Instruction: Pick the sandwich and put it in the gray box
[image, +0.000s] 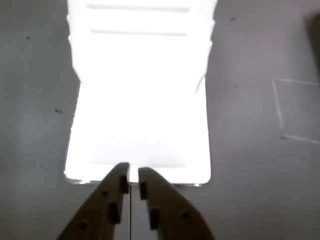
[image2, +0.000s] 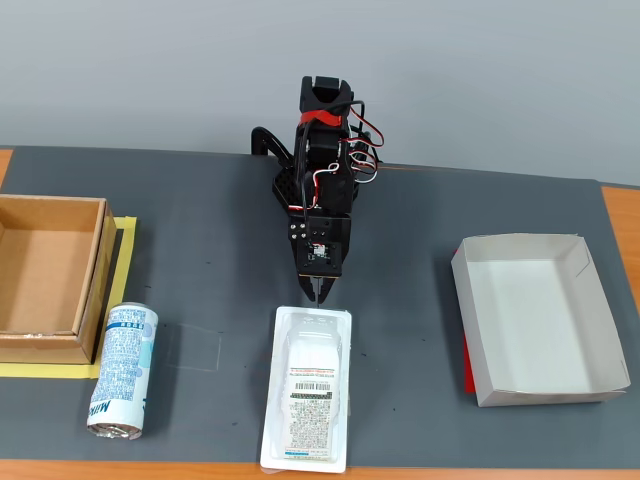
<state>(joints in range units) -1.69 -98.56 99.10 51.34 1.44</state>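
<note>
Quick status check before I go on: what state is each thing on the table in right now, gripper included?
gripper: nearly shut, at the sandwich's near edge, holding nothing
sandwich: lying flat on the mat, label up, not lifted
gray box: empty, open side up
cardboard box: empty, open side up
drink can: lying on its side beside the cardboard box

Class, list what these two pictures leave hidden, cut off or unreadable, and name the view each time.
- Sandwich: wrist view, overexposed to plain white; label invisible, far end cut by the top edge.
- Sandwich label: fixed view, print too small to read.
- Gripper: fixed view, fingers too small to tell their gap.
- Brown cardboard box: fixed view, cut by the left edge.
</note>
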